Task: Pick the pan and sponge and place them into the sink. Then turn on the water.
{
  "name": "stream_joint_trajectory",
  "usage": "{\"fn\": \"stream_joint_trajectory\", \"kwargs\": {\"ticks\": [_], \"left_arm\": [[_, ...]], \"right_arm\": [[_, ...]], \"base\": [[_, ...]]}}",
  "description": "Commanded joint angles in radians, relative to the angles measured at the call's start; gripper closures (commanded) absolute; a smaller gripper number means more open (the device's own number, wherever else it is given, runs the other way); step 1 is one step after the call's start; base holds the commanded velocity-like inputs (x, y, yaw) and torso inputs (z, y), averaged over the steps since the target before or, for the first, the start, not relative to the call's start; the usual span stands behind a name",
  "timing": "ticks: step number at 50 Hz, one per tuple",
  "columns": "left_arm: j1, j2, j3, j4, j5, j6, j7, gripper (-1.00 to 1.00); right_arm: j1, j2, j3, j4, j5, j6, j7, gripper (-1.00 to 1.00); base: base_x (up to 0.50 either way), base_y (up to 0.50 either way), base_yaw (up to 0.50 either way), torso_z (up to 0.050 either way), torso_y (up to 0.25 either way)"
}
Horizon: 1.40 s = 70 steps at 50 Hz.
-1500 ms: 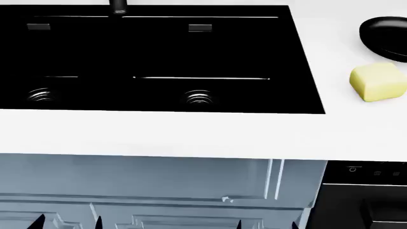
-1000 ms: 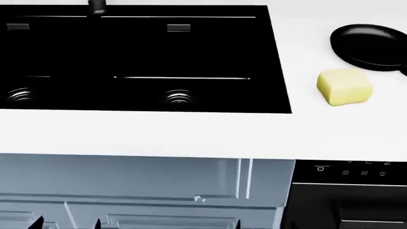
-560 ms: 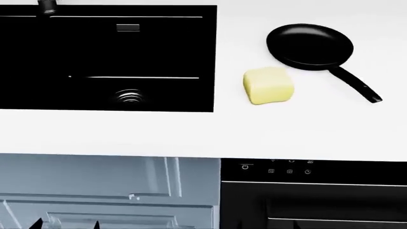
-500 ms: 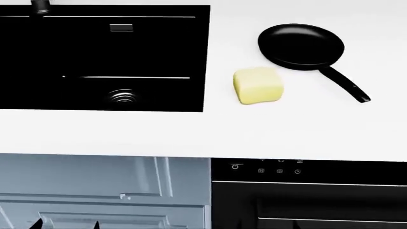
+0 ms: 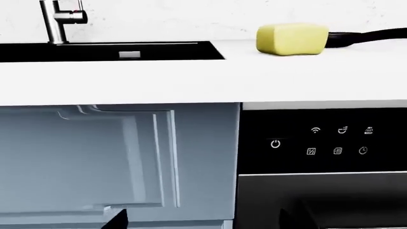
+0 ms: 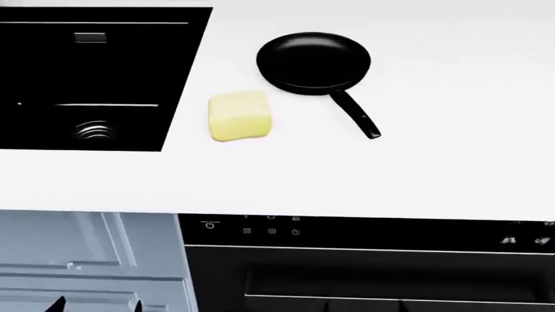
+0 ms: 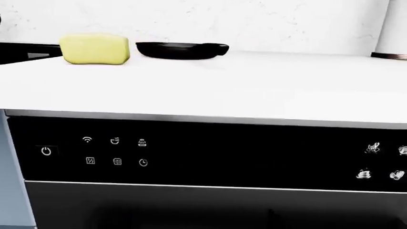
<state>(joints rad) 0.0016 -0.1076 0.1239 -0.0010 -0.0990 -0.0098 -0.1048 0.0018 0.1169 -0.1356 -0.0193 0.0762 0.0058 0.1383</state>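
The black pan point(image 6: 314, 63) lies on the white counter point(image 6: 433, 162), handle toward the front right. The pale yellow sponge point(image 6: 240, 116) lies just left of it, between pan and sink point(image 6: 87, 71). Only the sink's right basin shows. In the left wrist view the sponge point(image 5: 292, 39), the pan's handle point(image 5: 372, 35), the sink's edge point(image 5: 159, 50) and the faucet point(image 5: 57, 19) show; no water runs. In the right wrist view the sponge point(image 7: 95, 48) and pan point(image 7: 181, 50) sit at the back. My left gripper point(image 5: 200, 222) is open and empty, low before the cabinet. My right gripper point(image 7: 194, 219) barely shows against the black appliance, fingers apart, empty.
A black appliance front point(image 6: 364, 260) with lit control icons sits under the counter below the pan. A pale blue cabinet door point(image 6: 87, 260) is left of it, under the sink. A white cylinder on a dark base point(image 7: 391, 28) stands at the counter's far right.
The view has shifted right along the counter: the sink slid left, the faucet left the head view, and the sponge and pan moved from the right edge to the middle.
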Motion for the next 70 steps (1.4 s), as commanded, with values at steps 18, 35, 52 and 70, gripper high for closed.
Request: {"fn": "stream_joint_trajectory", "kwargs": {"ticks": [18, 35, 52, 70], "left_arm": [[0.011, -0.036, 0.012, 0.005, -0.044, 0.014, -0.009, -1.00], [-0.006, -0.037, 0.048, -0.002, -0.022, 0.007, -0.031, -1.00], [-0.008, -0.049, 0.063, -0.003, -0.019, 0.017, -0.044, -1.00], [-0.007, -0.053, 0.062, 0.006, -0.043, 0.008, -0.061, -1.00]], "right_arm": [[0.004, 0.021, -0.031, 0.002, 0.014, -0.006, 0.027, -1.00], [0.007, 0.030, -0.044, 0.003, 0.022, -0.008, 0.040, -1.00], [0.007, 0.041, -0.059, 0.005, 0.027, -0.010, 0.052, -1.00], [0.010, 0.051, -0.071, 0.006, 0.040, -0.011, 0.058, -1.00]], "base": [[0.05, 0.00, 0.00, 0.000, 0.000], [0.00, 0.00, 0.00, 0.028, 0.000], [0.00, 0.00, 0.00, 0.050, 0.000], [0.00, 0.00, 0.00, 0.036, 0.000]]}}
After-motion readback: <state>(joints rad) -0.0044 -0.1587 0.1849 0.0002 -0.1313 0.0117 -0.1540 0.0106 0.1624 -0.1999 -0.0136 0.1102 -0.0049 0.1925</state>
